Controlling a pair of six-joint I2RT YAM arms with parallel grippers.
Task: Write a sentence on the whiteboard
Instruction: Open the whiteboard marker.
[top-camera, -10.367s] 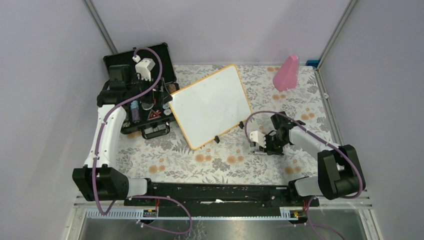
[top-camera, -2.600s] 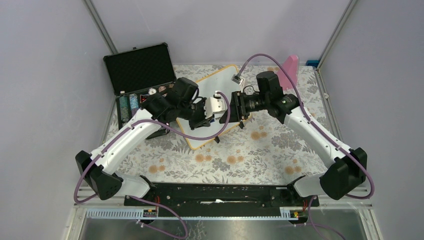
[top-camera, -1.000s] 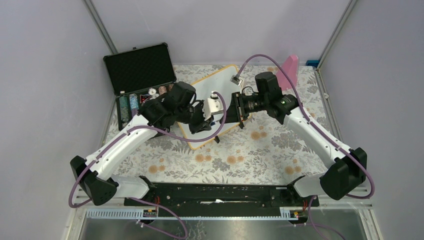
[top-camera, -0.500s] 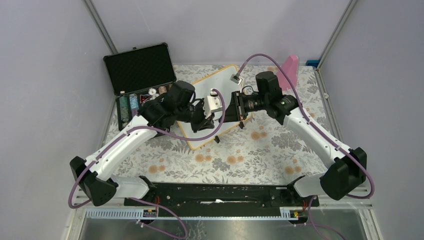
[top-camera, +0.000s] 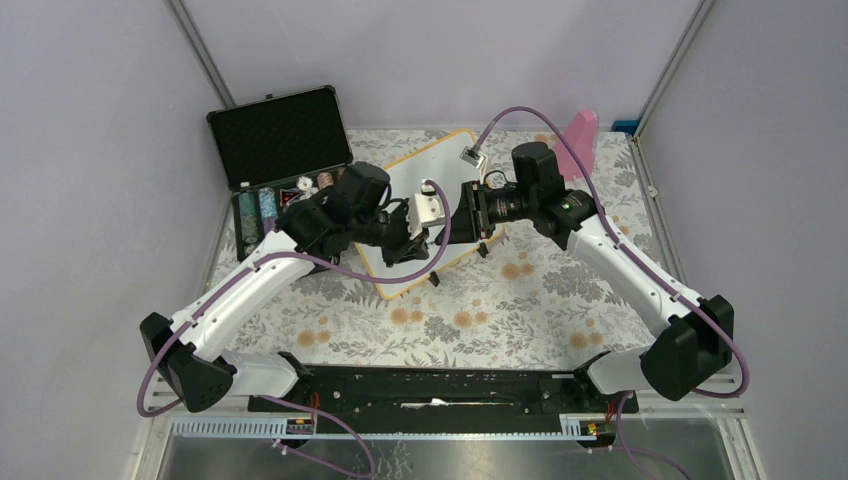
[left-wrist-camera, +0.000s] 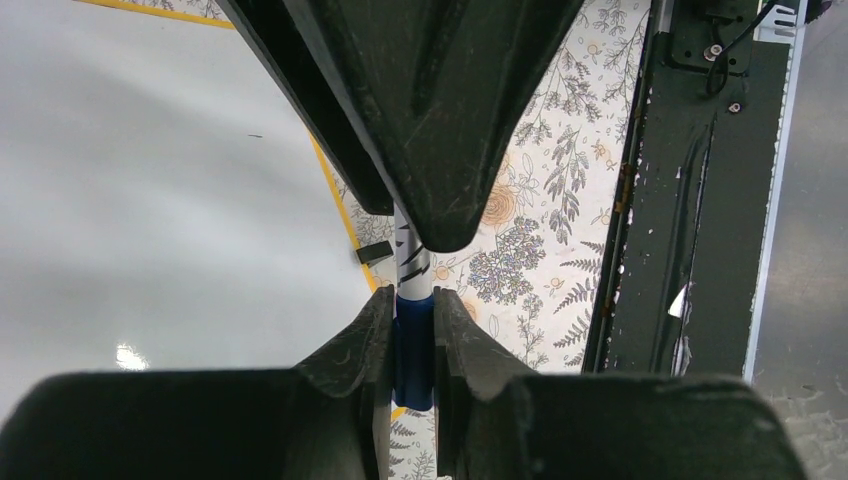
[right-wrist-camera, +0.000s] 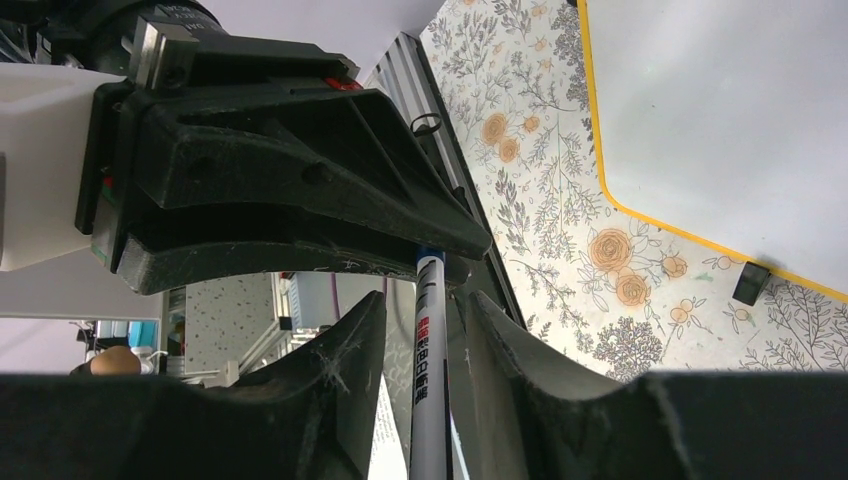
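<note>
Top external view, far left: the black case (top-camera: 280, 135) stands with its foam-lined lid propped up, and the tray in front of it holds rows of chip stacks (top-camera: 256, 210) plus a few small pieces that I cannot make out, partly hidden behind my left arm. The case sits on the flowered counter (top-camera: 470, 320), touching the left edge of the whiteboard (top-camera: 432, 165).

The whiteboard lies flat and skewed at mid-counter, yellow rim all round, and both arms meet over its near-right part. On the left wrist camera, the left end effector (left-wrist-camera: 413, 300) is clamped on the blue end of the marker (left-wrist-camera: 413, 265). The board's near rim and one black foot (left-wrist-camera: 372, 253) lie right below that grip, with the white face spreading to the left of it.

On the right wrist camera, the right end effector (right-wrist-camera: 425, 300) straddles the marker's white printed barrel with its fingers apart, a sliver of gap on each side. From there, the board sits below and to the right. I cannot tell how high the marker rides above it.

Far right, a pink wedge (top-camera: 576, 142) stands at the back of the counter, well apart from the board.
</note>
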